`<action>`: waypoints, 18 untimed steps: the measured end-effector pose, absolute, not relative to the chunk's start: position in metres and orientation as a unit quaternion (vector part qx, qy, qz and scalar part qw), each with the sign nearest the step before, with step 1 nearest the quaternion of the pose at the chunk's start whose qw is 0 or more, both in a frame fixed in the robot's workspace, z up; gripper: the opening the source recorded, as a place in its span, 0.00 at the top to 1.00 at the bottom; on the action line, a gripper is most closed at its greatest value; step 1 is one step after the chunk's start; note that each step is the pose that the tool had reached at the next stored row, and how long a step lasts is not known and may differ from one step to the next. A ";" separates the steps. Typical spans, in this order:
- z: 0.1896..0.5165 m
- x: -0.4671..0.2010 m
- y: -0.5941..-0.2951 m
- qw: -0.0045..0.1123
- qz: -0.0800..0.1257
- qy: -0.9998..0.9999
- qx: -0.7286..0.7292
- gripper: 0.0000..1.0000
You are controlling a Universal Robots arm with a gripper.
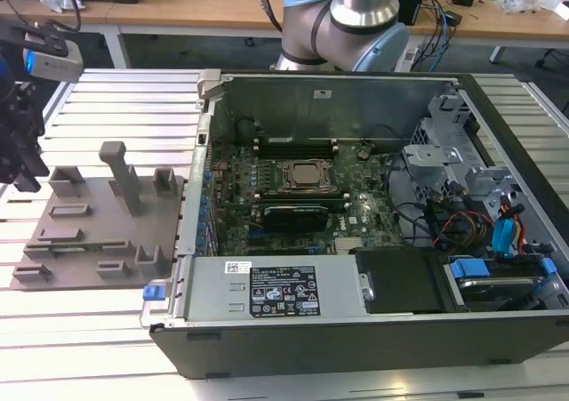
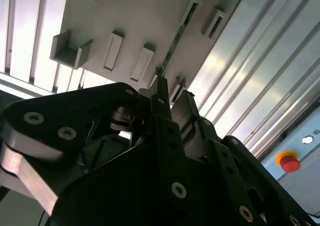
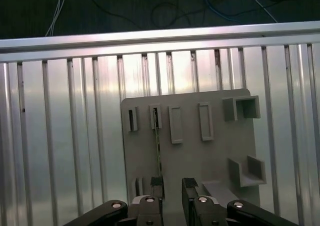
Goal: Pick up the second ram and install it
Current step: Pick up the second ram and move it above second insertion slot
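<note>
From where I stood, the gripper hung over the grey holder plate, which lay on the slatted aluminium table. In the exterior view that plate sat at the exterior view's left, just beside the open computer case. The gripper's two black fingers stood a little apart, with a narrow gap between them and nothing in it, so the hand held nothing. The second ram stood on edge in the plate, a thin green strip seen edge-on. One end sat in one of the raised rectangular pockets and the other end lay well below the fingertips. In both wrist views the strip ran in line with one finger rather than with the gap. That finger did not touch the strip but hung well above it. In the second wrist view the green edge of the ram rose out from behind that finger's tip and crossed the pale plate between the small box-shaped holders. A red push button showed on a panel off beyond the table's edge. Over in the case, the green motherboard lay flat with the CPU socket frame near its middle. The arm's pale blue and silver base stood behind the case's far wall.
</note>
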State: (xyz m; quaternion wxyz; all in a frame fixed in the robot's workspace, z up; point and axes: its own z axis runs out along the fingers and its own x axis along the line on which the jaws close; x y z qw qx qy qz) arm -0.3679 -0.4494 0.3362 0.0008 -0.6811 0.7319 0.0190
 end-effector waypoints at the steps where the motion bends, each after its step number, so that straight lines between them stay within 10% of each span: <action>1: 0.334 -0.368 -0.449 0.001 0.019 0.732 -0.681 0.70; 18: 0.304 -0.368 -0.449 0.001 0.019 0.732 -0.681 0.70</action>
